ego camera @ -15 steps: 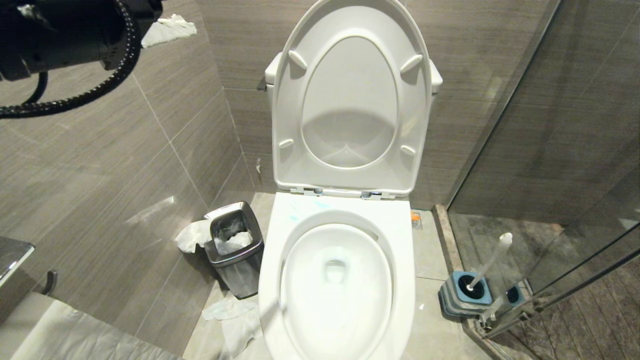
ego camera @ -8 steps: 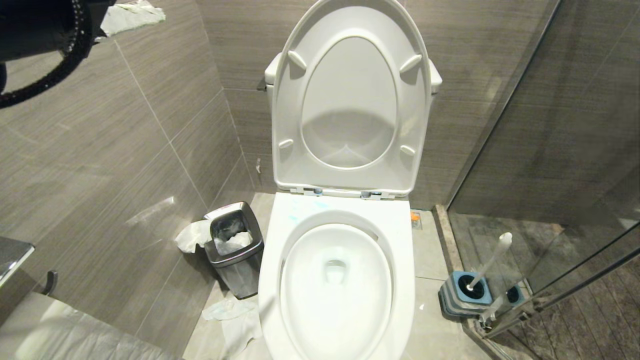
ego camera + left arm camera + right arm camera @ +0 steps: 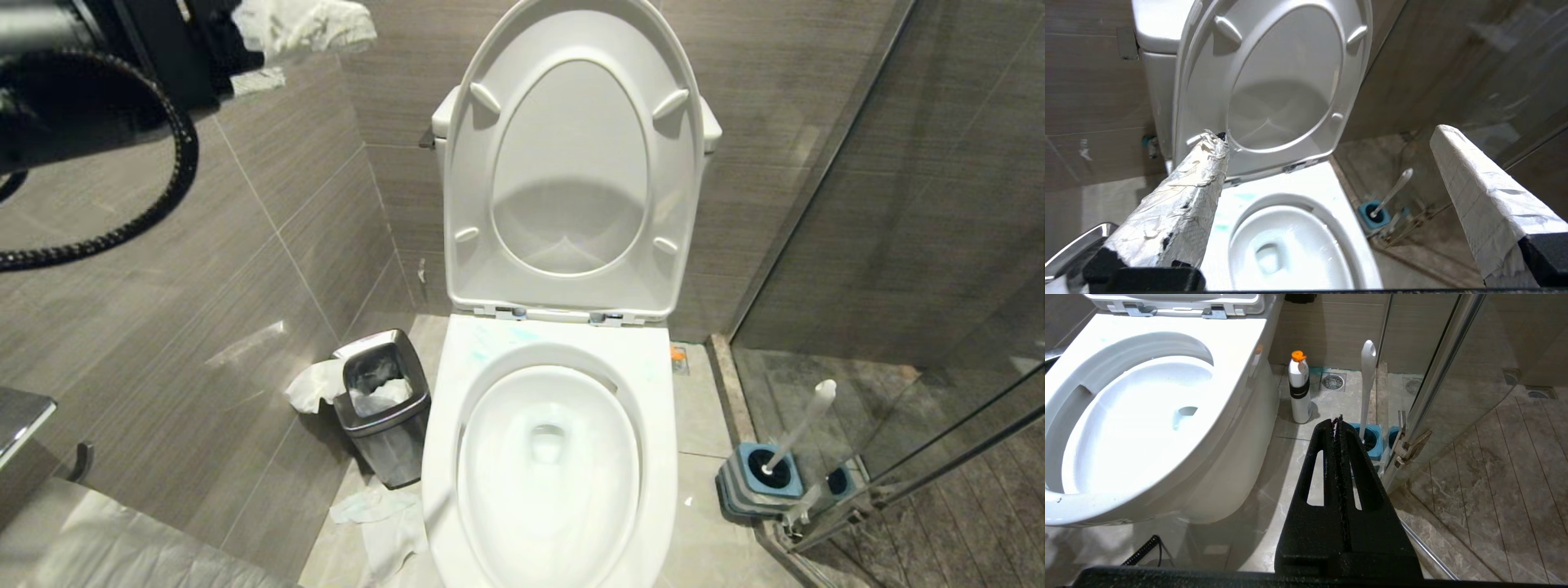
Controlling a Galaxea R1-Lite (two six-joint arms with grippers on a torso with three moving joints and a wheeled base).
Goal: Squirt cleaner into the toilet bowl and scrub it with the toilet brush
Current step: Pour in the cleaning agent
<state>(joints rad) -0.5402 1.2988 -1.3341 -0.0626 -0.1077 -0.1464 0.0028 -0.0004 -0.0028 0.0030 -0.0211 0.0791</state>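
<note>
Left gripper (image 3: pixel 1327 163): wide, empty. Toilet brush (image 3: pixel 1392 192) below, seen between the fingers; descend, grasp handle squarely.

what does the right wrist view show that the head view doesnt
Only the right wrist view shows a white bottle with an orange cap standing on the floor beside the toilet, a floor drain behind it, and the shut right gripper. Only the head view shows the steel waste bin and the left gripper up high. Both show the toilet bowl and the toilet brush in its blue holder.
</note>
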